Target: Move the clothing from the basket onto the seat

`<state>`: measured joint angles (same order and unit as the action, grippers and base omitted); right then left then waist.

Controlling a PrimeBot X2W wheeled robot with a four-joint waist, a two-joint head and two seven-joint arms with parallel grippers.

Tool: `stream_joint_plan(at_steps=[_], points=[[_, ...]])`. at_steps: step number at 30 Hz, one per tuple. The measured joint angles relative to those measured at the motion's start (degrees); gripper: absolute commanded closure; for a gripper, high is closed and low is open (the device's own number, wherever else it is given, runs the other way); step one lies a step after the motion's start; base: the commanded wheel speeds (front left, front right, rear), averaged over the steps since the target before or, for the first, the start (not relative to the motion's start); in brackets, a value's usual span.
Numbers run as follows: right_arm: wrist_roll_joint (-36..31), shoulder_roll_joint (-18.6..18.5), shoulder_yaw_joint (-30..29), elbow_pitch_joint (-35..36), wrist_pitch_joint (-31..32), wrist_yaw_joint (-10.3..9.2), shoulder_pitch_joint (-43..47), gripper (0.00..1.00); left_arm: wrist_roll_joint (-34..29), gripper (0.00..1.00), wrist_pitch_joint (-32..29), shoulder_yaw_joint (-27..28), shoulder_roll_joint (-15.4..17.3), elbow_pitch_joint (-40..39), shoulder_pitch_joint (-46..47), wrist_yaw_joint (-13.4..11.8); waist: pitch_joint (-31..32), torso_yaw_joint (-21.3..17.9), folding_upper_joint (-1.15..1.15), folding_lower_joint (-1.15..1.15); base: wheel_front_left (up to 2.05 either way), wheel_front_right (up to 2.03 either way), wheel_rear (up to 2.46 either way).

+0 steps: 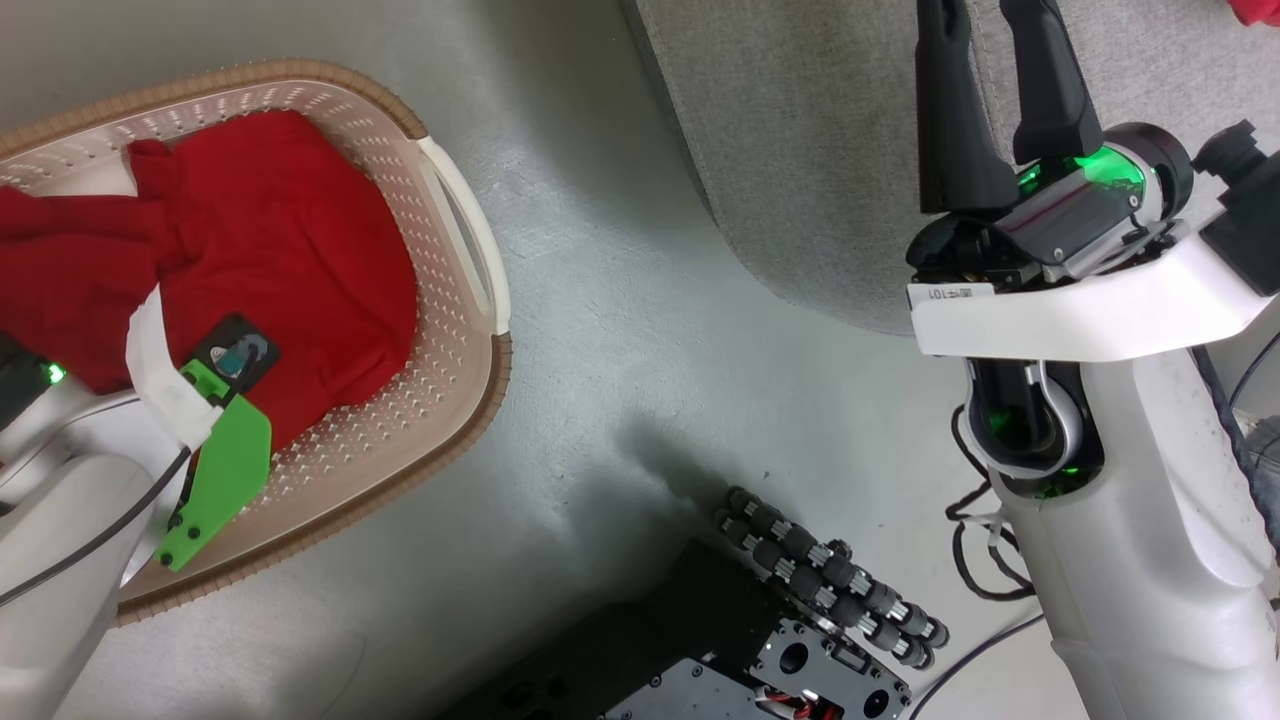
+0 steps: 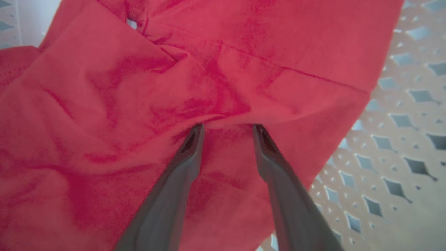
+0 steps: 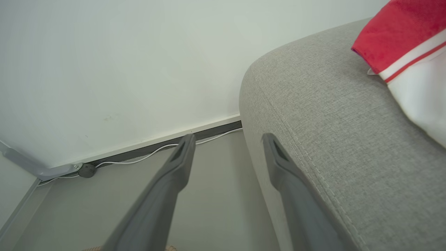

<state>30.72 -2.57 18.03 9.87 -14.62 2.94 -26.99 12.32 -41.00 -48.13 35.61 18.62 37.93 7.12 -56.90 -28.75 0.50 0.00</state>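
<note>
Floor lay bare between the basket and the sofa in the head view, with red clothing heaped inside the basket's brown rim. The left arm reached down over it, and the right gripper pointed along the sofa's rounded edge. Left wrist view: the left gripper had its jaws spread, tips pressed into the clothing. Right wrist view: jaws spread and empty beside the sofa's corner, a red-and-white garment lying on top.

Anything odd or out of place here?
Nothing stands out. One crumpled red fabric garment lies in the cream perforated plastic basket; a red-and-white garment rests on the light-grey fabric sofa. Nothing spilled or damaged.
</note>
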Motion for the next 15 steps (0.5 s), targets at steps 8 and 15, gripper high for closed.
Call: stream_joint_plan(at_steps=[8, 15], points=[[0.0, 0.02, 0.09, -0.01, 0.0, 0.04, 0.52, 0.0, 0.12, 0.31, 1.29, -0.01, -1.49, 1.13, 1.25, 0.0, -0.35, 0.16, 0.0, 0.0, 0.0, 0.0, 0.0], [-0.13, 0.02, 0.08, -0.01, 0.0, 0.05, 0.53, 0.0, 0.53, 0.3, 1.92, -0.31, -2.79, 2.05, 1.47, 0.0, -0.58, 0.31, 0.0, 0.0, 0.0, 0.0, 0.0]])
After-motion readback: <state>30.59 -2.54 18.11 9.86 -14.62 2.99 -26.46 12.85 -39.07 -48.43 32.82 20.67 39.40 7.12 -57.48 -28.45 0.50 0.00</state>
